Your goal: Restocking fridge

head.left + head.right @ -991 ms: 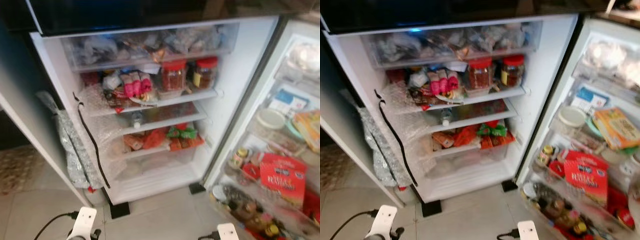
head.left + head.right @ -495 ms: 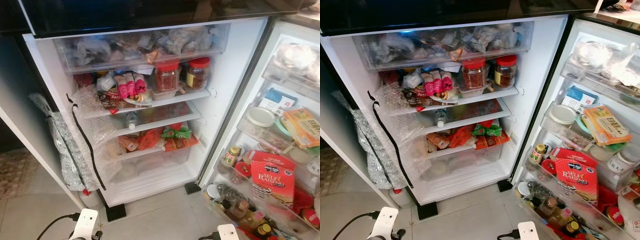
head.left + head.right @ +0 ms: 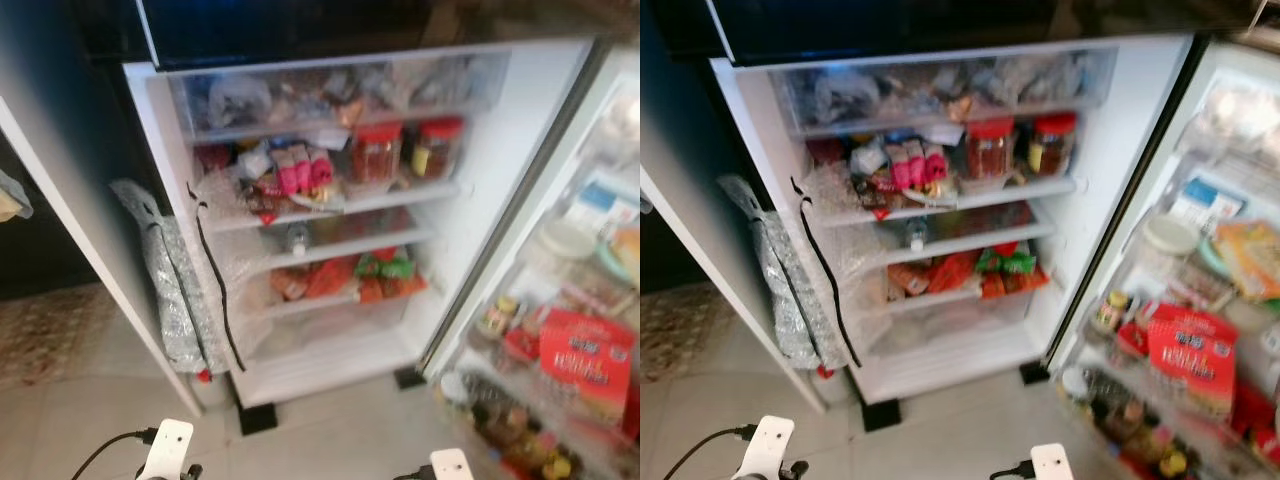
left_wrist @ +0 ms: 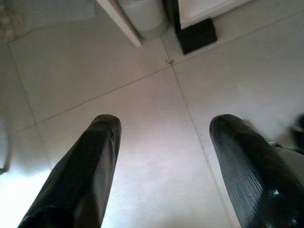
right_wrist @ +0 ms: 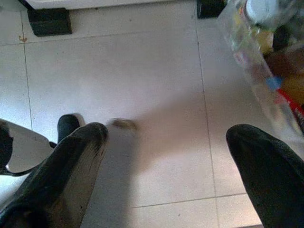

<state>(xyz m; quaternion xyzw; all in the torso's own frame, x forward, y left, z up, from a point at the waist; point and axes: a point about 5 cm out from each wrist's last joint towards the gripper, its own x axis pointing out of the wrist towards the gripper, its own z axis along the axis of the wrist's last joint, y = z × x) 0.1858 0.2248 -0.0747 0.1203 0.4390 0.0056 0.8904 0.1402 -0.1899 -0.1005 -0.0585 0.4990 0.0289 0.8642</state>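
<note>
left eye view, facing open fridge with crowded shelves, approach step seemingly, both left gripper and right gripper spread wide, empty, low over floor tiles, needing an item fetched next.

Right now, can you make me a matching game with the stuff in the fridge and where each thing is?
Things:
1. two red-lidded jars
2. red box
3. small bottle
4. clear drawer

Places:
A. door shelf
B. the very top of the fridge
C. top open shelf, right side
D. second shelf, lying near its front

Pairs: 1-C, 2-A, 3-D, 4-B
</note>
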